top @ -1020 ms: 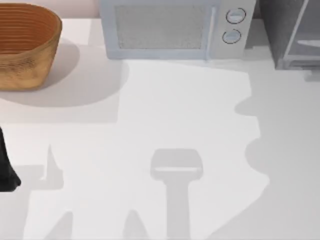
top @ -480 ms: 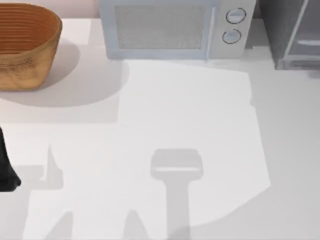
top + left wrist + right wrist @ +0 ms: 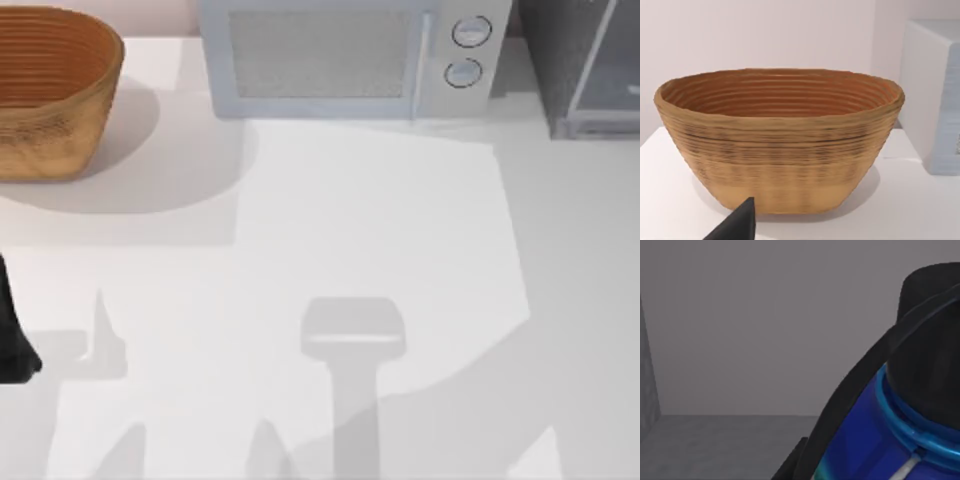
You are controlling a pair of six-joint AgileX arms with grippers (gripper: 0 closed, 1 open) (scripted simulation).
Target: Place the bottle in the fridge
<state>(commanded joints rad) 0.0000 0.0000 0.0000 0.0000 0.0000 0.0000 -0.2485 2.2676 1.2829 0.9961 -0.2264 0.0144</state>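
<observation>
Fridge (image 3: 580,70): your dark grey cabinet sits at the tabletop's (image 3: 380,230) back right corner.
Microwave (image 3: 350,60): just left of the fridge.
Basket (image 3: 50,90): woven, back left.
Left hand (image 3: 737,225): parked near the basket; you cannot tell its grip.
Bottle (image 3: 880,435): pinched by your right hand (image 3: 840,410) against grey fridge walls.

basket (image 3: 50,90) is ribbed tan-orange, microwave (image 3: 340,60) pale grey, bottle (image 3: 880,440) deep blue with black cap (image 3: 930,350), fridge (image 3: 580,70) dark grey
</observation>
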